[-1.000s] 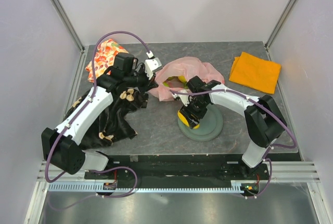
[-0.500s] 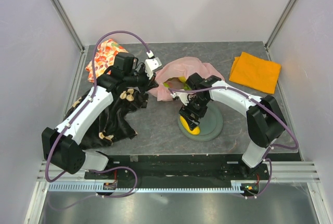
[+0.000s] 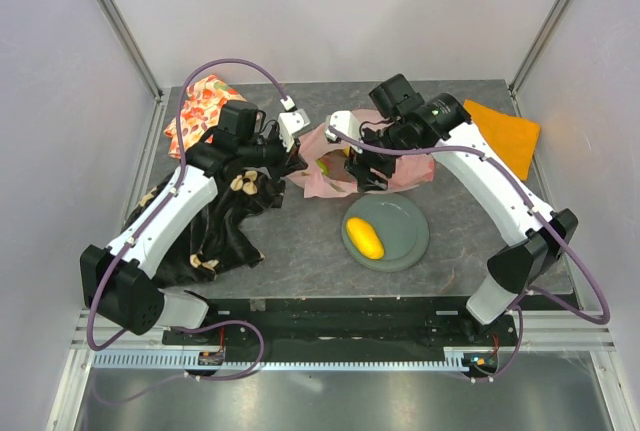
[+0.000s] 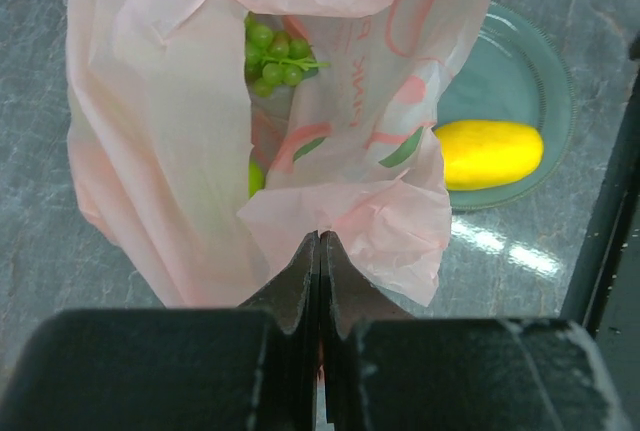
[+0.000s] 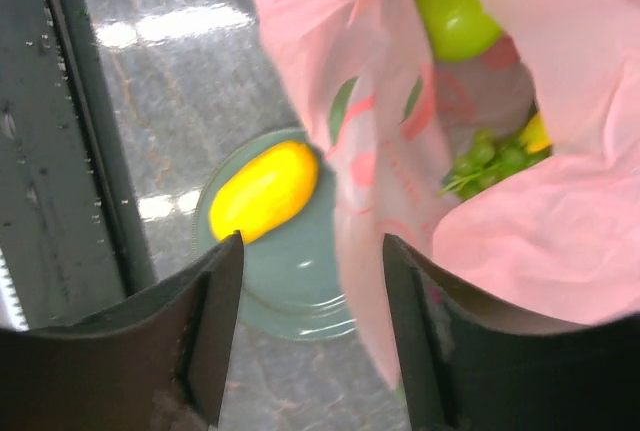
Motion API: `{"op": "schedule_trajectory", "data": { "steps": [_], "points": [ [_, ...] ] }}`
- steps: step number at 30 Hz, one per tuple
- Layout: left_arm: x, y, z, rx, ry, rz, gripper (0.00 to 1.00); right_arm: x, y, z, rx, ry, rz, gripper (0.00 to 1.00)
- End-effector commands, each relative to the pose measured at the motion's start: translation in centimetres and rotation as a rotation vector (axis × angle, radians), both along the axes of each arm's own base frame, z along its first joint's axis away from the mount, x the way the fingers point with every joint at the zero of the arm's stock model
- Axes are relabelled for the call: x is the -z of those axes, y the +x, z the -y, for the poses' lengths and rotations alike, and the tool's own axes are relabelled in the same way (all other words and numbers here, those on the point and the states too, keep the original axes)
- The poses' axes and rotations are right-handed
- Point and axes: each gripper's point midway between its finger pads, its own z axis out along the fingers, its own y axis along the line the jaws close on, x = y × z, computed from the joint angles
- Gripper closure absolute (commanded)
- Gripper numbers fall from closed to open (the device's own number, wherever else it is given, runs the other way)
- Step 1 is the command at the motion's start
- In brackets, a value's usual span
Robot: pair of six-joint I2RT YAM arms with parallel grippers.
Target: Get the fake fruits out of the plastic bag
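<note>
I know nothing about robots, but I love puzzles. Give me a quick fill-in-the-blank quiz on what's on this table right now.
1. The yellow mango lies on the grey-green ____.
2. The left claw pinches the edge of the pink ____.
3. Inside that bag sits a bunch of green ____.
4. The right claw, by the bag's mouth, is ____ and empty.

Missing words: plate; bag; grapes; open.

mango (image 3: 365,238) on plate (image 3: 408,243), just before bag (image 4: 150,151) with grapes (image 4: 275,56) inside
</note>
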Motion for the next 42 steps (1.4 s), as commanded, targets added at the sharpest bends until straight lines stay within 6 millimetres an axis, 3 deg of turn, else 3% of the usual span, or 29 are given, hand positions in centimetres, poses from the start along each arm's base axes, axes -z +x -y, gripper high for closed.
{"op": "schedule_trajectory", "data": {
  "steps": [1, 4, 7, 11, 12, 14, 16, 17, 19, 22, 25, 26, 28, 29, 30, 32, 33, 36, 39, 41, 42],
  "points": [
    [-2.2, 0.0, 1.1, 0.021, -0.09, -0.004, 0.98, 2.6, 2.2, -1.6, -0.025, 0.008, -0.006, 0.44],
    [-2.5, -0.3, 1.4, 0.037, -0.11, -0.019, 0.98, 5.4, 4.4, -2.3, 0.039, -0.004, 0.011, 0.55],
    [-2.3, -0.6, 1.6, 0.041, -0.12, -0.04, 0.98, 7.4, 7.4, -3.0, 0.138, -0.027, 0.033, 0.58],
    [-1.6, -1.0, 1.5, 0.037, -0.121, -0.063, 0.98, 9.5, 11.0, -4.1, 0.26, -0.029, 0.055, 0.57],
    [-1.6, -1.1, 1.4, 0.037, -0.122, -0.063, 0.98, 9.2, 12.1, -4.5, 0.282, -0.017, 0.084, 0.56],
    [-1.4, -1.4, 1.4, 0.04, -0.123, -0.074, 0.98, 11.1, 13.8, -4.2, 0.348, -0.072, 0.091, 0.56],
    [-1.0, -1.7, 1.4, 0.047, -0.123, -0.087, 0.98, 11.2, 15.8, -3.7, 0.416, -0.091, 0.128, 0.55],
    [-0.9, -1.8, 1.4, 0.052, -0.123, -0.088, 0.98, 12.4, 16.2, -3.8, 0.446, -0.097, 0.098, 0.55],
    [-0.5, -2.1, 1.3, 0.054, -0.118, -0.102, 0.98, 11.9, 17.4, -3.4, 0.493, -0.072, 0.082, 0.55],
    [-0.3, -2.4, 1.2, 0.057, -0.107, -0.105, 0.98, 10.8, 16.5, -3.9, 0.437, -0.007, -0.002, 0.55],
    [-0.1, -2.7, 1.1, 0.07, -0.103, -0.114, 0.98, 8.4, 13.6, -4.2, 0.287, 0.062, -0.062, 0.54],
    [0.1, -2.9, 1.1, 0.074, -0.101, -0.119, 0.98, 6.9, 12.8, -3.8, 0.276, 0.077, -0.052, 0.54],
    [0.6, -3.5, 0.9, 0.08, -0.094, -0.142, 0.98, 7.0, 11.3, -2.7, 0.252, 0.05, -0.061, 0.54],
    [0.6, -3.9, 0.8, 0.088, -0.094, -0.142, 0.98, 5.8, 10.5, -2.0, 0.254, 0.051, -0.044, 0.54],
    [0.8, -4.2, 0.7, 0.096, -0.091, -0.146, 0.98, 6.9, 9.8, -0.9, 0.278, 0.002, -0.053, 0.54],
    [1.8, -5.1, 0.3, 0.11, -0.07, -0.159, 0.98, 6.5, 8.6, 0.4, 0.326, -0.015, -0.053, 0.53],
    [1.8, -5.4, 0.1, 0.11, -0.065, -0.152, 0.98, 8.1, 7.3, 1.3, 0.336, -0.055, -0.092, 0.53],
    [2.2, -5.9, -0.3, 0.109, -0.052, -0.146, 0.98, 10.0, 4.7, 2.9, 0.353, -0.11, -0.134, 0.55],
    [2.3, -6.0, -0.4, 0.111, -0.052, -0.148, 0.98, 10.7, 4.5, 3.2, 0.388, -0.124, -0.135, 0.57],
    [1.9, -5.8, -0.2, 0.116, -0.056, -0.141, 0.98, 9.7, 5.7, 2.0, 0.401, -0.06, -0.106, 0.58],
    [1.9, -5.8, -0.2, 0.117, -0.057, -0.141, 0.98, 8.1, 6.8, 1.2, 0.404, -0.014, -0.07, 0.58]
  ]
}}
